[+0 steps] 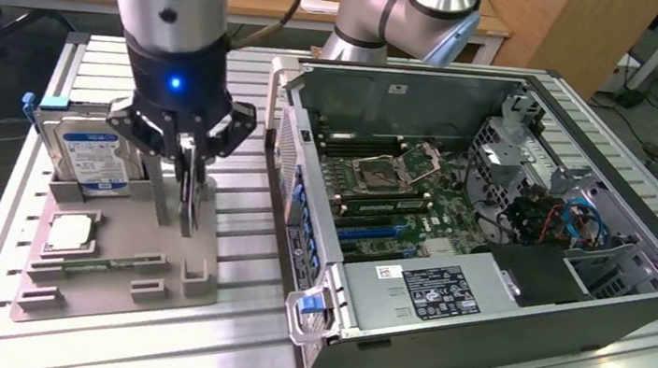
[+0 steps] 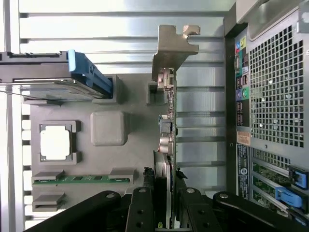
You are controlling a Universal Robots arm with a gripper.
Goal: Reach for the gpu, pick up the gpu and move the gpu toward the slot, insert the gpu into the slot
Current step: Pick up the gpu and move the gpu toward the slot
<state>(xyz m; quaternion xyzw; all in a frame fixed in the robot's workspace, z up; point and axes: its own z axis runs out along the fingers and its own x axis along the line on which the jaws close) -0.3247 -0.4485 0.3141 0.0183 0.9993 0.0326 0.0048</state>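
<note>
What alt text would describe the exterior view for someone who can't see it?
A robot arm's black gripper holds a thin dark circuit card on edge above a grey holder tray. At the exterior view's right, an open grey computer case shows its green motherboard.

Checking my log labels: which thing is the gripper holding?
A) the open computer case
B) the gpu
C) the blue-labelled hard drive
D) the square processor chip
B: the gripper is holding the gpu on edge above the grey holder.
</note>
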